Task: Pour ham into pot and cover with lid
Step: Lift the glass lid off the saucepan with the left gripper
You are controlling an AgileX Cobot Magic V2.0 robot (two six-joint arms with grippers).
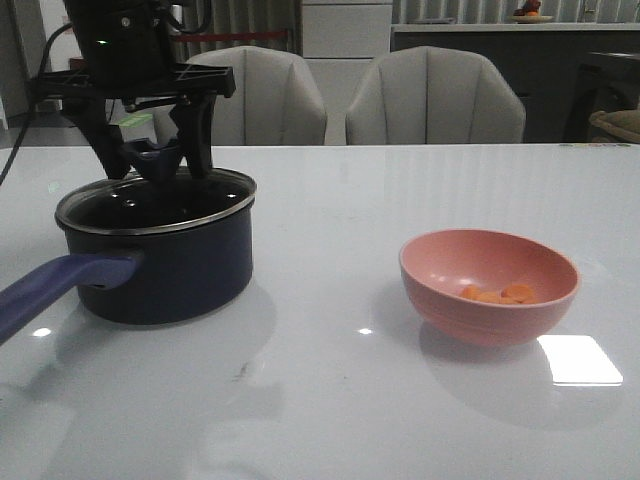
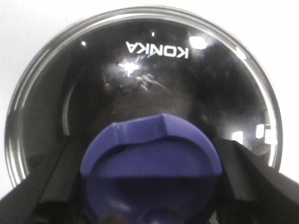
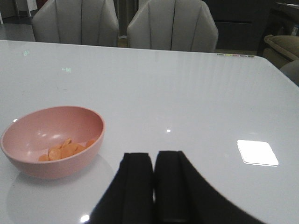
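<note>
- Several ham (image 1: 498,294) slices lie in your pink bowl (image 1: 489,285), lower right of the front view.
- Your right gripper (image 3: 154,186): fingers pressed together, empty.
- Pot (image 1: 160,255), left; lid (image 1: 155,198) on it.
- Your left gripper (image 1: 152,150): fingers straddle the knob (image 2: 149,168); grip unclear.

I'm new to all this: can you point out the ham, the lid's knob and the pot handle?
ham (image 1: 498,294), front view, on the slices in the bowl.
lid knob (image 2: 150,163), left wrist view, on its blue top.
pot handle (image 1: 60,284), front view, mid-handle.
</note>
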